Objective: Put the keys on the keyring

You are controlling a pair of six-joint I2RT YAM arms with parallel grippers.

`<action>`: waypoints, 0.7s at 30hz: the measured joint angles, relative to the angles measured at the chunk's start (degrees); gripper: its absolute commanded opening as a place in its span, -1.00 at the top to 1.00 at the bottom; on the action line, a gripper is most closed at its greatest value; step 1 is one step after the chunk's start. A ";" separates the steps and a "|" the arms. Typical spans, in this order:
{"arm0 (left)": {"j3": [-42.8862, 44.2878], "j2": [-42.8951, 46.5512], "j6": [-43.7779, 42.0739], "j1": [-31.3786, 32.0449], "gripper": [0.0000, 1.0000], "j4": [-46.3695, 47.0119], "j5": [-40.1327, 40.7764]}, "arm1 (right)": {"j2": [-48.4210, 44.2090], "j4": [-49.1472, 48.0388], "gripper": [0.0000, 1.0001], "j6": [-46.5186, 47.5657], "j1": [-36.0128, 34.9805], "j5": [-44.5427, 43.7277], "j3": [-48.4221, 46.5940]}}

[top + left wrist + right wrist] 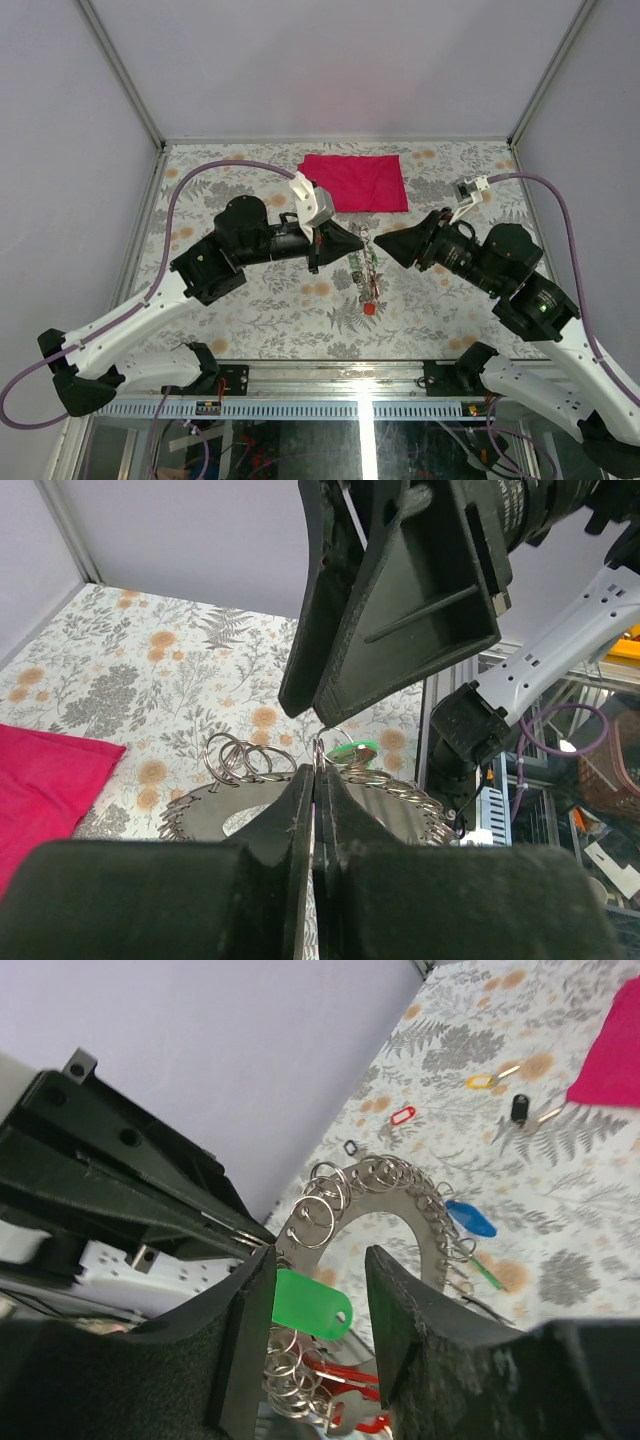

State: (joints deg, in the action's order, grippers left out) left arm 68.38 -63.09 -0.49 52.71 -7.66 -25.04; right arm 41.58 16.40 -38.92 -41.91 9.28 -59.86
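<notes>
And there the two arms were, nose to nose over the floral-patterned table top (250,310). The left gripper (318,785) was clamped right shut, black fingers flat together, with a thin silver wire loop poking out at the tips. Whether it pinched that loop or the rim beside it, I could not tell from where I stood.

The large dark grey metal keyring (195,815) sat between the two grippers at mid-table, its edge fringed with small silver split rings (322,1222). From above it was little more than a tangle.

The right gripper (320,1260) stood open, jaws well apart. A green plastic key tag (312,1305) showed in the gap, its left end tucked behind one finger, so contact was hard to judge. A blue plastic key tag (470,1218) hung off the ring's far side. Red tags (345,1380) below were cut off by the fingers.

Farther out lay loose keys, apart from the ring: a yellow-tagged key (481,1081), a red-tagged key (402,1115) and a black-tagged key (519,1108). The folded red cloth (357,182) lay beyond, toward the back wall.
</notes>
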 measured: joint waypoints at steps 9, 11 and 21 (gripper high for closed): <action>-0.50 0.48 0.90 0.00 1.00 1.64 1.77 | -0.17 -7.80 0.22 -14.71 0.00 -0.74 3.30; -0.50 0.48 0.87 -0.02 1.00 1.62 1.97 | -0.20 -8.76 0.28 -15.78 0.00 -0.68 3.50; -0.50 0.48 0.85 -0.02 1.00 1.62 2.56 | -0.24 -9.25 0.29 -17.75 0.00 -0.15 4.39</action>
State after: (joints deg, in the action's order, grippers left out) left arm 67.88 -62.61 0.36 52.69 -6.04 -22.48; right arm 41.34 7.16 -56.66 -41.91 9.13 -55.46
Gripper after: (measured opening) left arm 0.011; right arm 0.356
